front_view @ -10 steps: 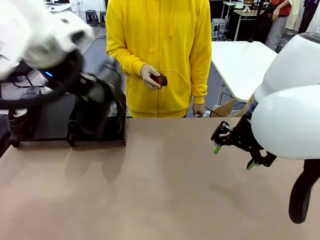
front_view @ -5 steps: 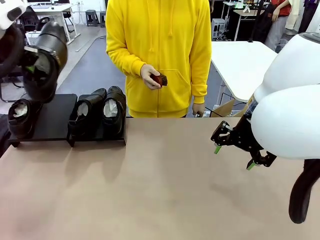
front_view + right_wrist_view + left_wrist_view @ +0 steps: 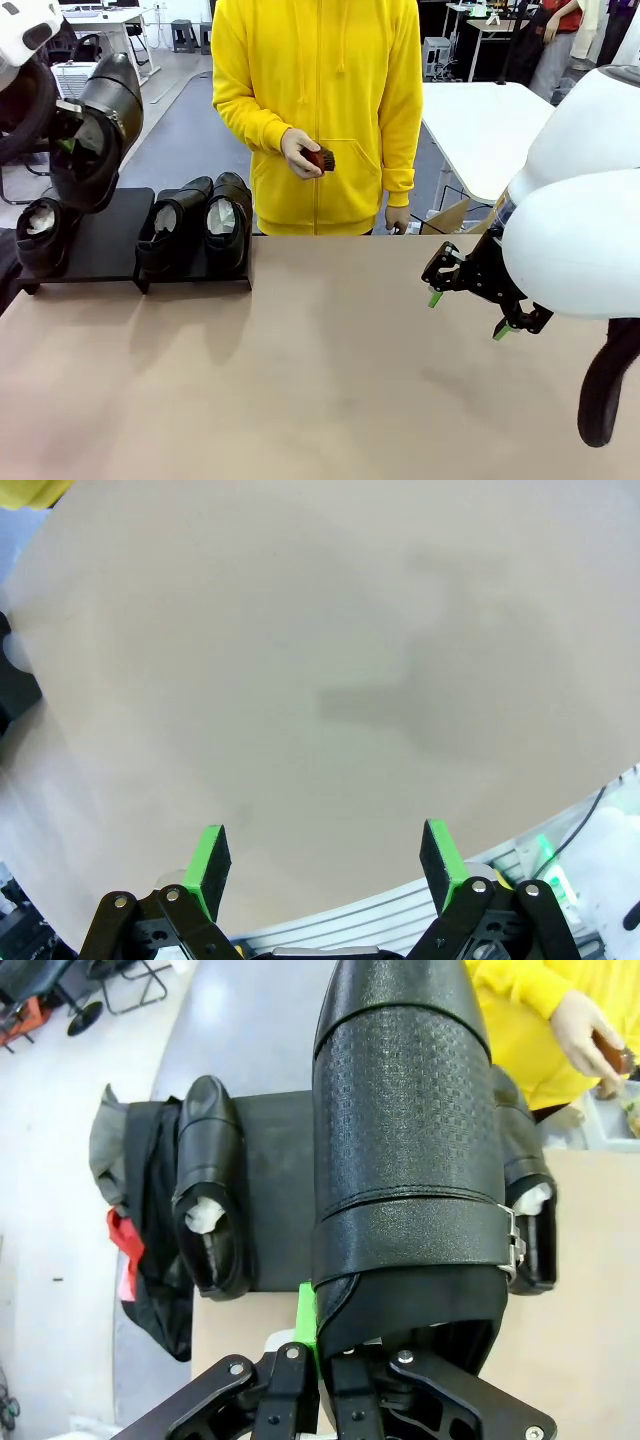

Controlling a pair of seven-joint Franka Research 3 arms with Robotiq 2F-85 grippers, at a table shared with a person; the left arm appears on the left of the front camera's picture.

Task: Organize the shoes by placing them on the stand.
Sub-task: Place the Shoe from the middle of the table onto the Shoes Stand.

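Observation:
My left gripper (image 3: 68, 140) is shut on the heel end of a black glossy shoe (image 3: 100, 120), which hangs tilted in the air above the left panel of the stand (image 3: 110, 245). In the left wrist view this held shoe (image 3: 410, 1150) covers the middle of the stand (image 3: 278, 1190), with the gripper (image 3: 330, 1335) clamped on its rim. One shoe (image 3: 40, 235) stands at the stand's left end and two shoes (image 3: 175, 235) (image 3: 228, 225) side by side on its right panel. My right gripper (image 3: 470, 305) hovers open over the bare table (image 3: 300, 680), its fingers (image 3: 210, 860) wide apart.
A person in a yellow hoodie (image 3: 320, 90) stands at the far side holding a small reddish-brown brush (image 3: 320, 160). A dark cloth with a red patch (image 3: 140, 1230) lies on the floor beside the stand. A white table (image 3: 480, 120) stands at the back right.
My left arm has swung up and to the left with the shoe, from in front of the right pair to above the stand's left panel. The right arm has not moved.

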